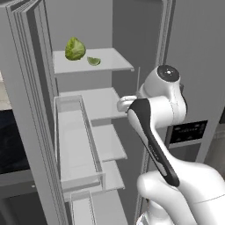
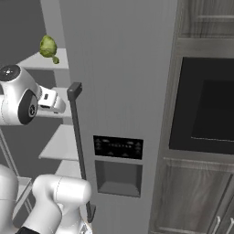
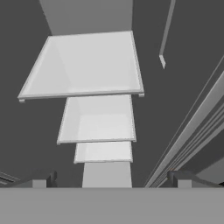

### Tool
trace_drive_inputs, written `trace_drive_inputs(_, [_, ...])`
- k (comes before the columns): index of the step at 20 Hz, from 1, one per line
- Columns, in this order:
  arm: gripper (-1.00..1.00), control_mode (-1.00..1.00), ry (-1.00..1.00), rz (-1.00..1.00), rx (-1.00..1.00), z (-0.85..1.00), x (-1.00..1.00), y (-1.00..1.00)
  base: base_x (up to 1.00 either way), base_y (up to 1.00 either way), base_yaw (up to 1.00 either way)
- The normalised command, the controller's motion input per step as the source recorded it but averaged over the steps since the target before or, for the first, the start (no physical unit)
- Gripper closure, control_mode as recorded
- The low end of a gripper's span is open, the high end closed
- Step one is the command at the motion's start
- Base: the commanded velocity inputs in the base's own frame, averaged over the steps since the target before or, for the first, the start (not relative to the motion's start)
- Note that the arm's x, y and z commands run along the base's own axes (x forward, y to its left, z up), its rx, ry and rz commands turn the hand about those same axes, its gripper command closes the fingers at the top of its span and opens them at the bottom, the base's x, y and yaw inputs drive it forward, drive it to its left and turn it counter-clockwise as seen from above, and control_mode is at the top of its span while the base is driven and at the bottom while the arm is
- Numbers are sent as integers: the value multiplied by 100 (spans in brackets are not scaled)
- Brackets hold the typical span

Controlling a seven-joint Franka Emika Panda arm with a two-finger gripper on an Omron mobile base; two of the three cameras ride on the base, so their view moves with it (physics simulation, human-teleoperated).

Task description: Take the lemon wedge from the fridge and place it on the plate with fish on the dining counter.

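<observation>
Fridge (image 1: 39,132) door open for access, gripper (image 3: 109,180) spread and empty inside, aimed down at lower shelves, lemon wedge (image 1: 93,61) beside lettuce (image 1: 74,48) on the shelf above.

Flat, even rendered light, soft faint shadows, no glare, slightly coarse edges.

Clearly a kitchen: open grey fridge (image 1: 88,132) with pale shelves (image 1: 92,59), wooden cabinets (image 2: 192,196) beside it, and probably a built-in oven (image 2: 205,105) above
</observation>
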Motion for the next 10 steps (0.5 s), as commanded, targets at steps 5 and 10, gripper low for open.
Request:
trace_drive_inputs(5, [-100,100,0,0,0,0,0,0,-9,19,0])
trace_drive_inputs(10, [-100,100,0,0,0,0,0,0,0,0,0])
